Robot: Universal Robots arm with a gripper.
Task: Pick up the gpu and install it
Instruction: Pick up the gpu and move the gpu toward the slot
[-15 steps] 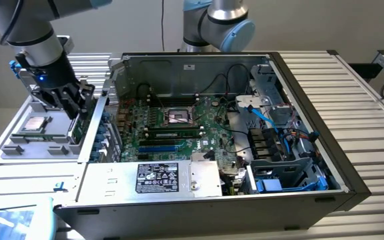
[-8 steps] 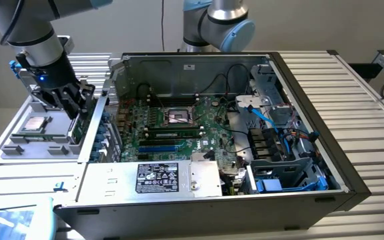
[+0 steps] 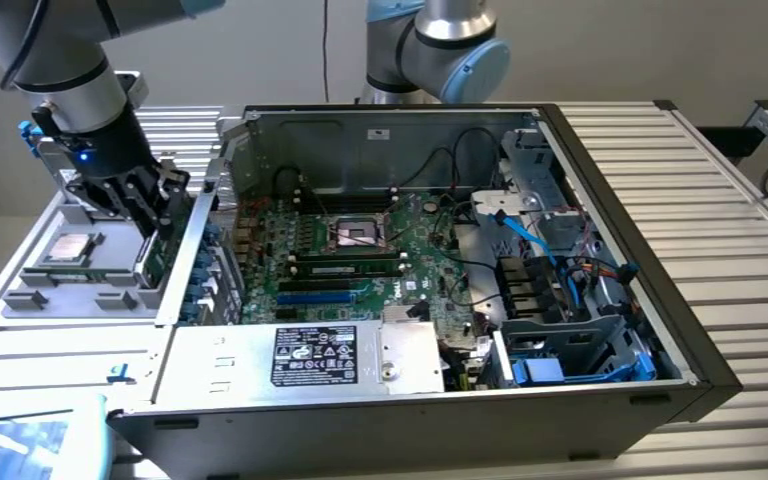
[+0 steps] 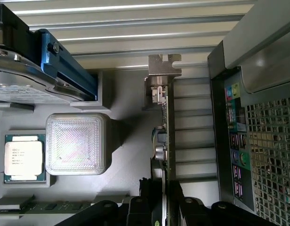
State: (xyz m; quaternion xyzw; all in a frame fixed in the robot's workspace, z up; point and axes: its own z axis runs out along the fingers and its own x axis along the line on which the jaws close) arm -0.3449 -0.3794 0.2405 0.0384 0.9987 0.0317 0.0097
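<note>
Vertically, arm (image 3: 84,100) pointing down, end effector (image 3: 144,212) at upright gpu (image 4: 167,132), beside case (image 3: 595,150)

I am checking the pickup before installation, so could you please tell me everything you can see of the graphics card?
The graphics card is seen edge-on: a thin green board with a silver bracket at one end. It stands on edge in the grey tray, beside the open computer case. The gripper straddles the end away from the bracket and grips it.
</note>
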